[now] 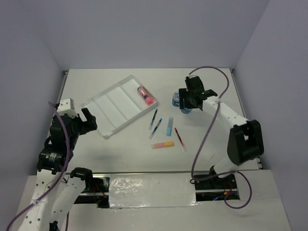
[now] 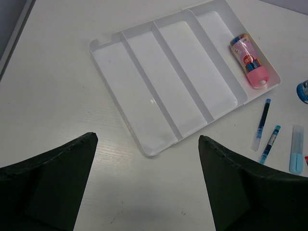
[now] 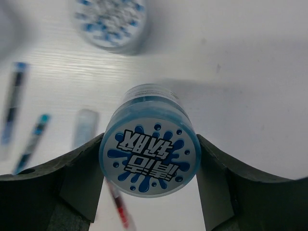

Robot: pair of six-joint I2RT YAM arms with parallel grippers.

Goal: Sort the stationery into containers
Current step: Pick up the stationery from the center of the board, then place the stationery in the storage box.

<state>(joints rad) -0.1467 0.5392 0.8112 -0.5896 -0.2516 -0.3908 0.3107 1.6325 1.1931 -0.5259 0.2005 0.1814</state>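
the right gripper is at about 2 o'clock from the middle of the table in the top view. its two fingers stand on both sides of one blue tub and touch its wall, so it is closed on this tub. whether the tub is lifted or stands on the table, i cannot tell. the second blue tub is just beside, at 10 o'clock from the held one in the top view, and it stands free on the table.

the left gripper is wide open and holds nothing. it hangs at 8 o'clock from the white tray, apart from it.

the tray lies at 10 o'clock from the middle of the table, turned diagonally. the pink tube lies in its end compartment, the one at the 2 o'clock side of the tray. the other three compartments show only their white floor.

the rest of the stationery lies on the table at 4 o'clock from the tray: two thin blue pens side by side, then the light-blue marker at 3 o'clock from them, the red pen at 5 o'clock from this marker, and the orange-yellow marker at 6 o'clock from the blue pens.
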